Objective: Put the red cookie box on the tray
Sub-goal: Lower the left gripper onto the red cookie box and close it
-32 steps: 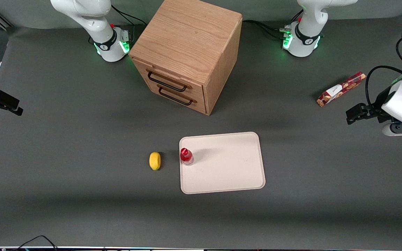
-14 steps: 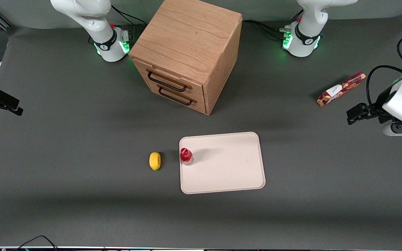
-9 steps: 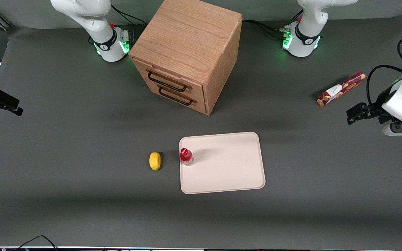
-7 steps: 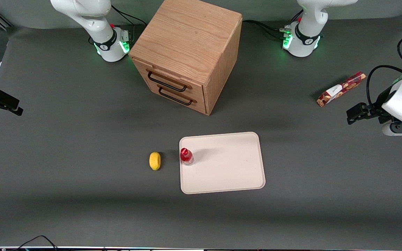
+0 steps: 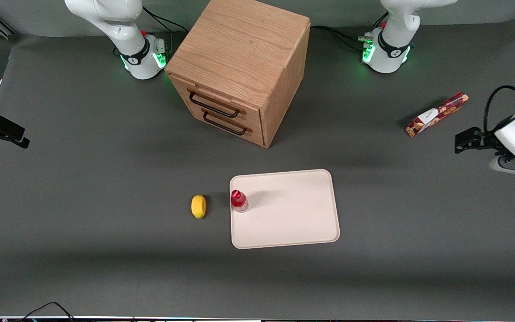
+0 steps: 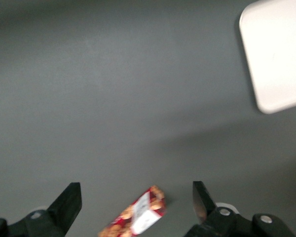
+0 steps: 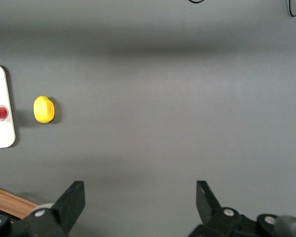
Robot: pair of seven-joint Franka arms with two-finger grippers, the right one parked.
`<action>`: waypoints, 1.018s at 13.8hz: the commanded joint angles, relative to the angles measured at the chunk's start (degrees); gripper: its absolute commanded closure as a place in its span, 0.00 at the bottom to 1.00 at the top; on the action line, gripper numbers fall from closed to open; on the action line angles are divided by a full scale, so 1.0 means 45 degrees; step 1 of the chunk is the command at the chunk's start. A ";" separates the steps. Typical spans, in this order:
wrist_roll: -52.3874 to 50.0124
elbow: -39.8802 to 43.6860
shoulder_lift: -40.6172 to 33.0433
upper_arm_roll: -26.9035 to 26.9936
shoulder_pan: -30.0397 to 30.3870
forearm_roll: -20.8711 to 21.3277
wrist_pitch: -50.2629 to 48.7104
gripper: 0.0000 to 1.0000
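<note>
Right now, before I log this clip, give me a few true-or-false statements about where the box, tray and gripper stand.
1. The red cookie box lies on the tray. False: it lies on the table, toward the working arm's end.
2. A red-capped bottle stands on the tray. True.
3. The gripper is shut on the box. False: it is open, hovering near the box and holding nothing.
4. The yellow fruit lies on the table beside the tray. True.
5. The drawer cabinet has a drawer pulled out. False: both look closed.

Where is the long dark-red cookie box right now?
The red cookie box lies on the table toward the working arm's end, apart from the cream tray, with the open gripper nearby.
</note>
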 commanded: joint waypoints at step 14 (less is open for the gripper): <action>0.7907 -1.0318 -0.3478 -0.0006 0.3852 0.0948 0.6341 0.00</action>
